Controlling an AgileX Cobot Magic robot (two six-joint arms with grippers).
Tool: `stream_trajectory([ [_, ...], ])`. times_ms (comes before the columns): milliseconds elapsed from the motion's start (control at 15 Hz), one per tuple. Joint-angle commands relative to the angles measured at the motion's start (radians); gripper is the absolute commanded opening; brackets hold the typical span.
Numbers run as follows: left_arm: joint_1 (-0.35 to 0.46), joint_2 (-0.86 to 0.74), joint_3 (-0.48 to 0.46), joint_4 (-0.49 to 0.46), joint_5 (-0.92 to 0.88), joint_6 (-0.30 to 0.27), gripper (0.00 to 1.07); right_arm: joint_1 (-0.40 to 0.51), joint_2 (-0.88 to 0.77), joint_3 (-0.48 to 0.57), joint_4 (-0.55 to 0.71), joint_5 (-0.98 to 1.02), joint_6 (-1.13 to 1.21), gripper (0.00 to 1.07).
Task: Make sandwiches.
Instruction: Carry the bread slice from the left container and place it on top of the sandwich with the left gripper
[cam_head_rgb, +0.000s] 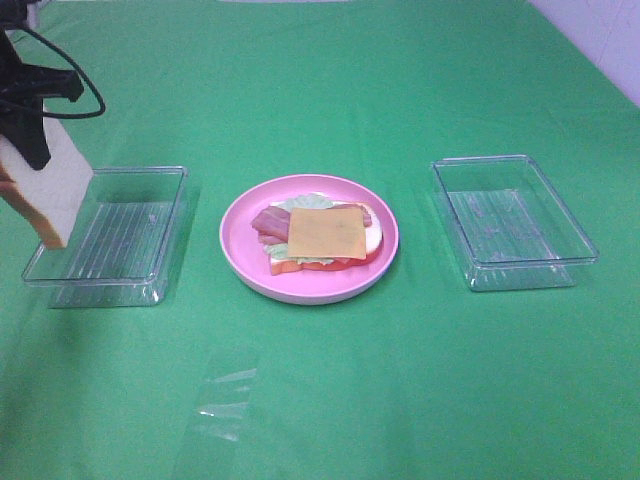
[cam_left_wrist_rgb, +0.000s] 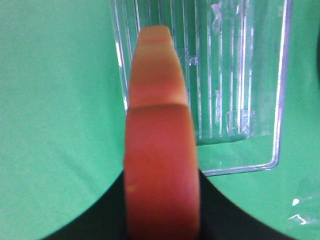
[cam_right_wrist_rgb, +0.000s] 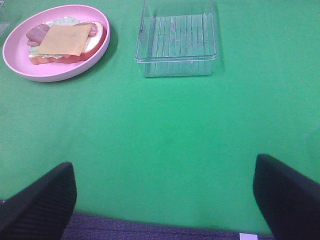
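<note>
The left tool hangs above the outer edge of the left clear tray, clamped on a bread slice that it carries on edge, white face outward and orange-brown crust pointing down. From the left wrist view that crust fills the middle of the picture as a thick reddish-orange band, with the ribbed floor of the tray below and to one side of it; the tool's own fingers show dark at the bottom, on either side of the crust. The right tool is held high over bare green worktop, its two dark fingers spread wide with nothing between them. The rest of the sandwich lies on the pink plate in the middle: a bottom bread slice, pale green lettuce showing at the edges, a reddish bacon strip poking out at the left, and a yellow-orange cheese square on top, not yet covered. The right clear tray stands well apart on the other side of the plate. A scrap of clear film lies flat on the worktop nearer the front.
</note>
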Motion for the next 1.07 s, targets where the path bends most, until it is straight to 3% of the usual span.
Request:
stream_trajectory([
  [67,-0.004,-0.095,0.005,-0.093,0.1,0.039,0.0,-0.006,-0.032,0.001,0.003,-0.003,-0.014,0.91],
  [200,-0.004,-0.115,0.005,-0.154,0.1,0.096,0.0,-0.006,-0.032,0.001,0.003,-0.003,-0.014,0.91],
  [333,-0.004,-0.119,0.005,-0.316,0.087,0.185,0.0,-0.006,-0.032,0.001,0.003,-0.003,-0.014,0.91],
  [600,-0.005,-0.109,0.005,-0.589,-0.011,0.22,0.0,-0.006,-0.032,0.001,0.003,-0.003,-0.014,0.91],
  [667,-0.02,-0.081,0.005,-0.692,-0.057,0.266,0.0,-0.006,-0.032,0.001,0.003,-0.003,-0.014,0.91],
  [867,-0.101,0.013,0.005,-0.791,-0.11,0.289,0.0,-0.006,-0.032,0.001,0.003,-0.003,-0.014,0.91],
  [1067,-0.182,0.113,0.005,-0.937,-0.207,0.384,0.0,-0.006,-0.032,0.001,0.003,-0.003,-0.014,0.91],
])
